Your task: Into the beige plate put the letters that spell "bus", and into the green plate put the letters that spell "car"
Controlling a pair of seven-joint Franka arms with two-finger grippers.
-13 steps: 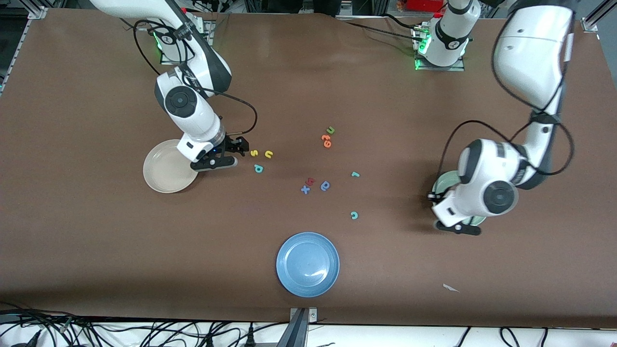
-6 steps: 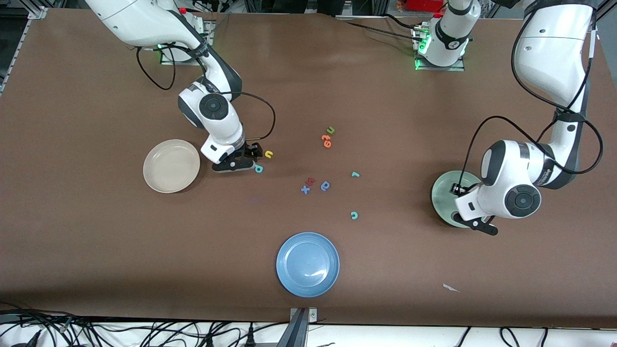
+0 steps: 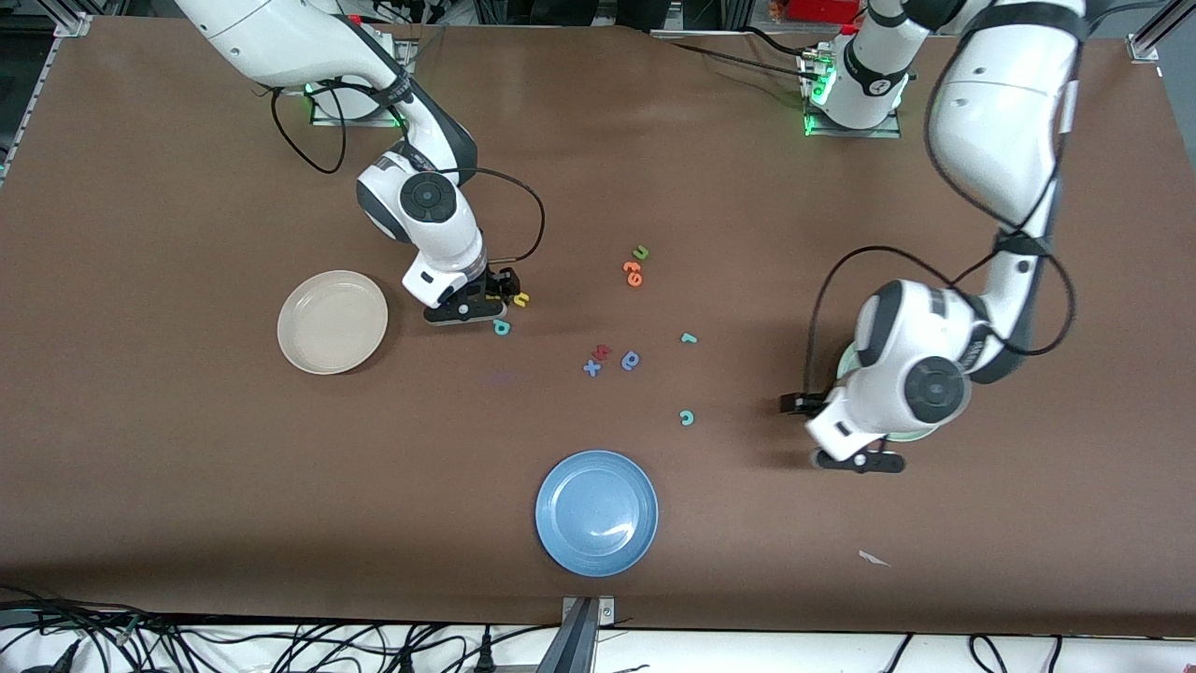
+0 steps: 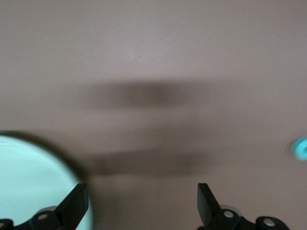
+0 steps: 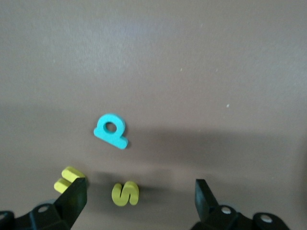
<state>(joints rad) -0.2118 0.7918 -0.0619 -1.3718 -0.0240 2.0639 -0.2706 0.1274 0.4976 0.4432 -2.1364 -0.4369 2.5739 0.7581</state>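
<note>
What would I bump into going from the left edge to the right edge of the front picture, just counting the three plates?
beige plate → blue plate → green plate, mostly hidden under the left arm.

green plate mostly hidden by left arm
</note>
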